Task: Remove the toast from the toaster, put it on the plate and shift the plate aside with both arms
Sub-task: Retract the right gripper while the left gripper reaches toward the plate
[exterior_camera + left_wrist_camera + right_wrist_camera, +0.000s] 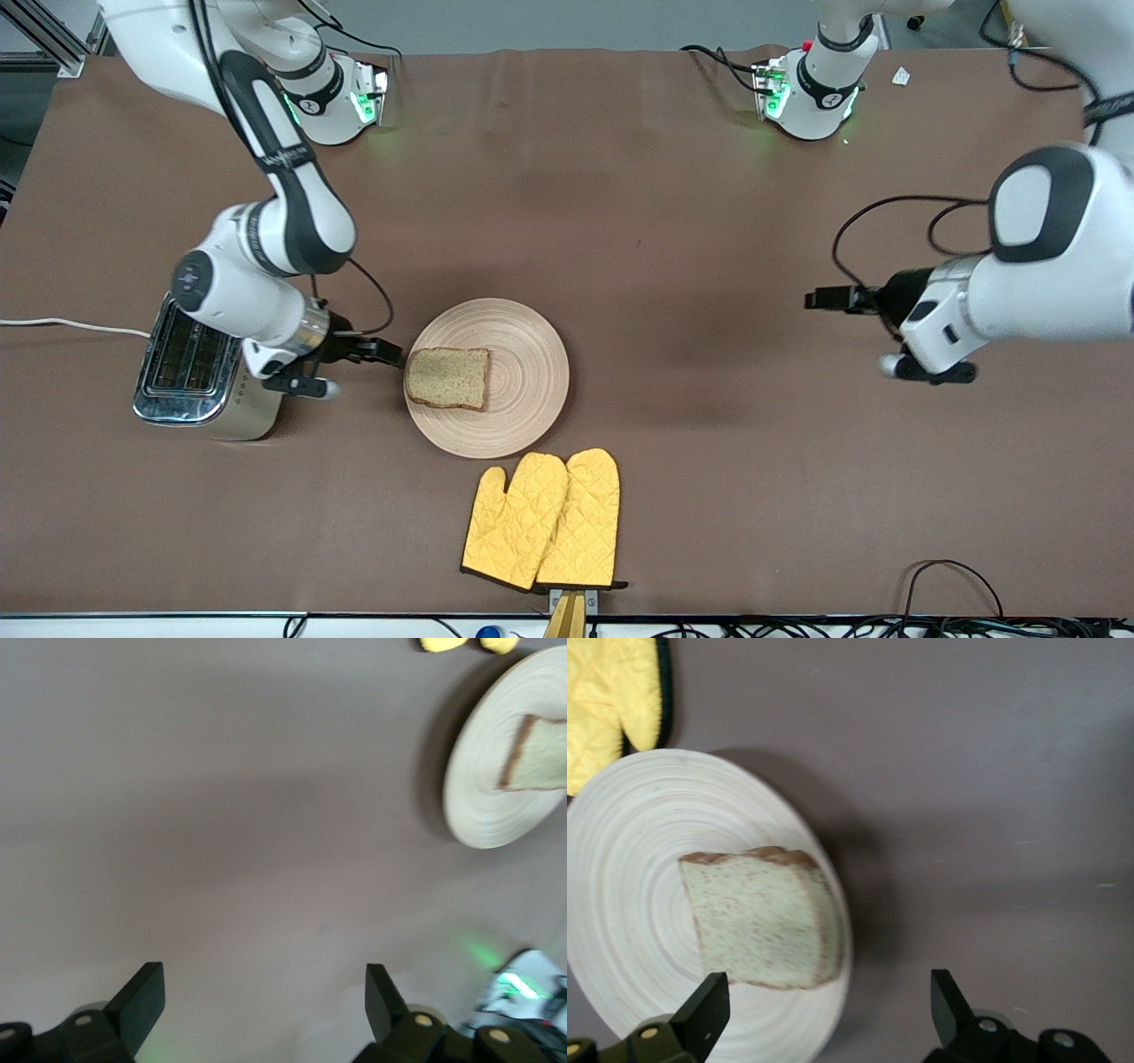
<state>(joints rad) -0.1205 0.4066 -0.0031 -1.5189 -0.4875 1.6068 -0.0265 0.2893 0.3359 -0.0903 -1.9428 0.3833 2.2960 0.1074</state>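
The toast (447, 377) lies flat on the round light-wood plate (532, 354), on the side toward the right arm's end of the table. My right gripper (390, 354) hangs open just off that rim, holding nothing. Its wrist view shows the toast (757, 917) on the plate (638, 833), free of the open right gripper (824, 1010). My left gripper (819, 299) waits open over bare table toward the left arm's end. In the left wrist view the left gripper (263, 1001) is empty, with the plate (483, 788) and toast (540, 753) well off.
A chrome toaster (199, 372) stands beside the right gripper, toward the right arm's end. Two yellow quilted oven mitts (545, 518) lie nearer the front camera than the plate. A white cord (71, 326) runs to the toaster.
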